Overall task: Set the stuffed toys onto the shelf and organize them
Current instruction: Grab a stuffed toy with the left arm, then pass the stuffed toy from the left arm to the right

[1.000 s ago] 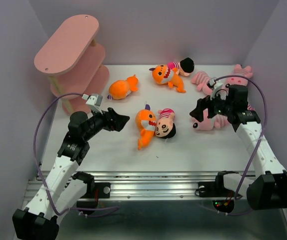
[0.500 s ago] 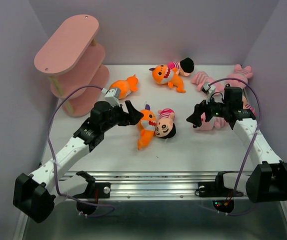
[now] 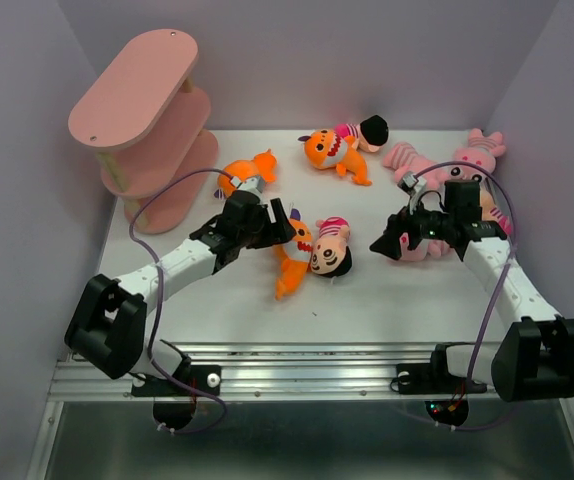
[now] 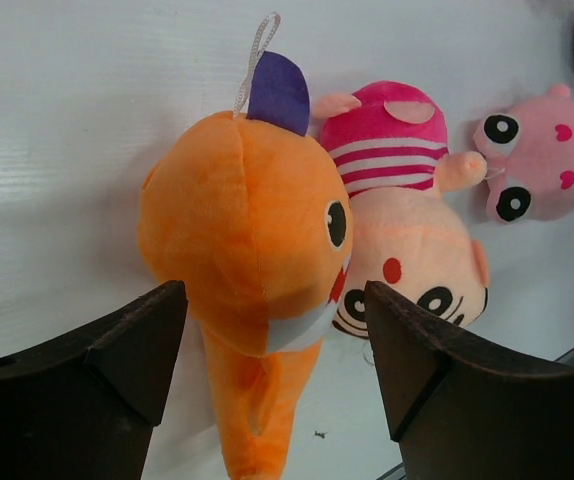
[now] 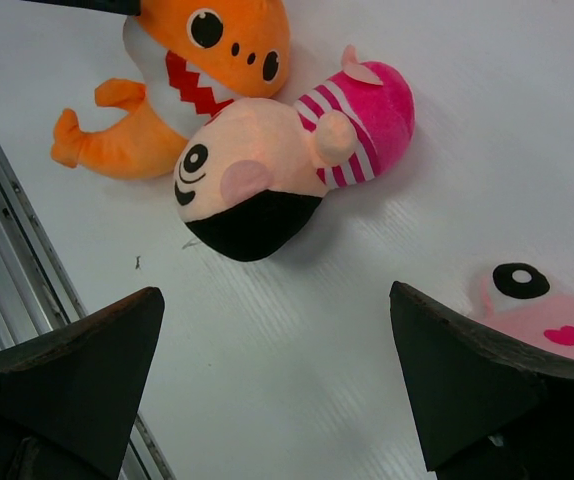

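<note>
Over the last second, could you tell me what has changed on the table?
The left end effector swept from beside the shelf to straddle the central orange toy, jaws open, not gripping. The right end effector edged slightly inward. Nothing else moved.

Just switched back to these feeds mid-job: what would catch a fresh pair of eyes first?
The left gripper, jaws open, straddles the orange shark toy at mid-table, which lies against a black-haired doll. The tall pink shelf stands in the far left corner with nothing on its top board. The right gripper hovers open beside a pink striped animal on the right.
</note>
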You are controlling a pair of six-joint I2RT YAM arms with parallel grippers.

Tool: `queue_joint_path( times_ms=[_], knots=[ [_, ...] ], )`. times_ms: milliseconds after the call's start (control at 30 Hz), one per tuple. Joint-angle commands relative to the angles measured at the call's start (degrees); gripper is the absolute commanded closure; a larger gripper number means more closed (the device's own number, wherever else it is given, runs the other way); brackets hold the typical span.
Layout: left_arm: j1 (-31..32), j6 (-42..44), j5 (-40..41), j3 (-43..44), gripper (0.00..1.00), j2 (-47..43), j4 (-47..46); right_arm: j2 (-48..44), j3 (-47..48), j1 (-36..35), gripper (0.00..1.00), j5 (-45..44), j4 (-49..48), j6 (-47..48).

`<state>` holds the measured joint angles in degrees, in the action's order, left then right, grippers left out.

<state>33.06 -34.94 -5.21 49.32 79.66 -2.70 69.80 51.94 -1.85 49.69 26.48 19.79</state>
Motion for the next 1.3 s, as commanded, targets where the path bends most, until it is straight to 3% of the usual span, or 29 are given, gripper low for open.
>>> queue_joint_path(
  times_ms=[0,167,267,333,367,433,467,567,700,933,1133,1267],
  knots=[
    [1.48,1.10,2.57,3.50,0.18,1.81,-0.47,0.51,0.26,0.35,0.00,3.04,-2.05,1.04],
    [1.92,2.07,6.60,4.55,0.23,7.35,-0.29,0.95,0.53,0.35,0.00,4.36,-2.05,0.86],
    [2.01,2.24,6.80,5.87,0.33,10.95,-0.64,1.13,0.53,0.35,0.00,4.62,-2.05,0.77],
    [2.01,1.98,6.45,6.57,0.48,12.88,-0.99,1.13,0.44,0.35,0.00,4.89,-2.05,0.86],
    [2.01,1.63,6.18,6.93,0.62,13.50,-1.08,1.21,0.44,0.35,0.00,5.06,-2.05,0.95],
    [2.01,0.32,3.65,7.02,0.73,13.95,-1.52,1.30,0.26,0.35,0.00,5.50,-2.05,1.04],
    [2.01,-0.39,3.11,6.50,0.86,13.60,-3.35,1.56,0.00,0.35,0.00,6.46,-1.96,1.30],
    [1.92,-4.15,2.49,3.52,1.00,10.00,-6.17,2.27,0.17,0.35,0.00,8.22,-1.00,1.91],
    [2.01,-10.14,4.59,0.17,1.00,2.71,-9.34,3.67,2.54,0.35,0.00,10.07,0.85,1.57],
    [3.50,-24.02,15.30,-3.97,1.00,-11.71,-12.68,10.44,11.93,-3.33,0.00,10.95,4.19,-3.96],
    [4.91,-40.35,22.95,-5.99,1.00,-15.23,-13.21,15.63,19.15,-14.22,0.00,5.25,0.86,-18.36],
    [6.14,-44.77,27.60,-5.47,1.00,-15.15,-12.95,16.07,21.97,-19.68,0.00,-0.11,-4.76,-29.35]
  ],
)
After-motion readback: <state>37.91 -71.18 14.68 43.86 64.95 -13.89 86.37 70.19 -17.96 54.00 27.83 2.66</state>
